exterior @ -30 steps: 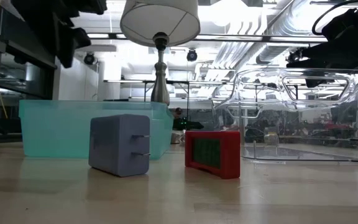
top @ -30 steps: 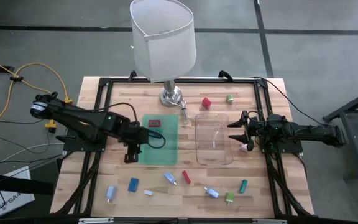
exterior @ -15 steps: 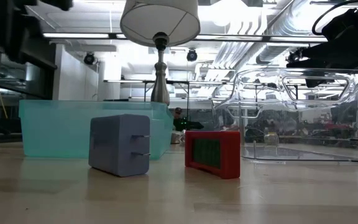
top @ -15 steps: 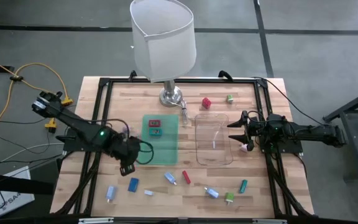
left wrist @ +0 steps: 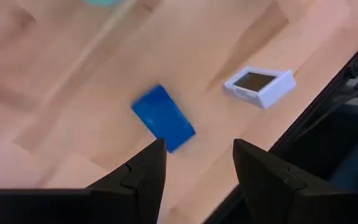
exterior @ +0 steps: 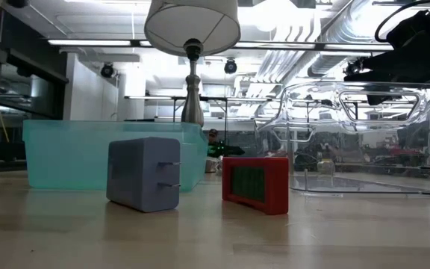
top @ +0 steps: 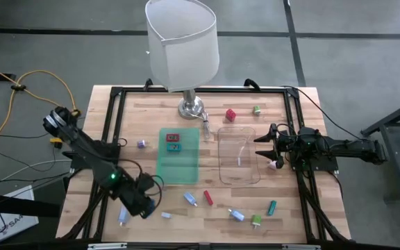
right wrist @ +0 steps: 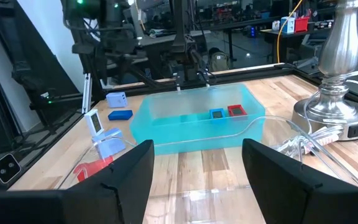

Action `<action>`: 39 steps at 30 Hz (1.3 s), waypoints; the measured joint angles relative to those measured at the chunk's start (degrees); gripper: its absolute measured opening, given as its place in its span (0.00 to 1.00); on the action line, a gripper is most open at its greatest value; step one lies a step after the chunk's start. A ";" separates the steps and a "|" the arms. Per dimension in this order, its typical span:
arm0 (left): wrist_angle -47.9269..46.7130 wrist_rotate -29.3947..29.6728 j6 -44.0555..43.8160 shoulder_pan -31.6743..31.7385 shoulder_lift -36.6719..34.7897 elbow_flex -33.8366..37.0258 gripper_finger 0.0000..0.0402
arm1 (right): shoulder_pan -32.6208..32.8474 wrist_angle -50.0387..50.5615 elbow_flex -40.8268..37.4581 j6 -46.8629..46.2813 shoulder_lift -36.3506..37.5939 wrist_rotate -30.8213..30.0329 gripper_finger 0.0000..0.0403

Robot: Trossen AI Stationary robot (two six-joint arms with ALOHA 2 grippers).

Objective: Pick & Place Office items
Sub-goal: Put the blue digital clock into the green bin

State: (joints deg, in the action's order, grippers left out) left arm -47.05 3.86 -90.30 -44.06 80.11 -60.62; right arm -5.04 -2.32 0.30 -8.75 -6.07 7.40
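While left gripper point(left wrist: 194, 165) gapes empty over blue piece point(left wrist: 164, 118), table edge point(left wrist: 253, 149) near.

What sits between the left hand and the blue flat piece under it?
Nothing: in the left wrist view only bare wood shows between the open left hand and the blue flat piece.

We see even overhead light from bright ceiling strips point(exterior: 125, 42); the pale wooden table point(left wrist: 73, 93) is motion-blurred in the left wrist view, perhaps hiding shadows.
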 joint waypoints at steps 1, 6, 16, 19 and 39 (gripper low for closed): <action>0.52 -0.07 -2.22 -0.61 0.57 0.00 0.45 | 0.01 -0.01 -0.01 0.00 0.01 0.01 0.58; 1.11 -2.19 -12.95 -3.89 2.75 0.00 0.45 | 0.02 -0.01 -0.01 0.00 0.02 0.01 0.58; 1.05 -2.31 -22.46 -5.18 6.19 0.00 0.45 | 0.00 -0.01 -0.01 0.00 0.02 -0.01 0.58; 0.94 -2.73 -23.42 -4.01 7.36 0.00 0.45 | 0.00 0.01 -0.01 0.00 0.01 0.01 0.58; 0.44 -0.73 -33.20 -1.93 12.60 -0.02 0.45 | 0.02 -0.01 -0.01 0.00 0.01 -0.01 0.58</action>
State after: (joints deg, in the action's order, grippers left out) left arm -46.62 3.13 -123.49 -45.99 92.71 -60.64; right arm -5.02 -2.33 0.30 -8.75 -6.05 7.40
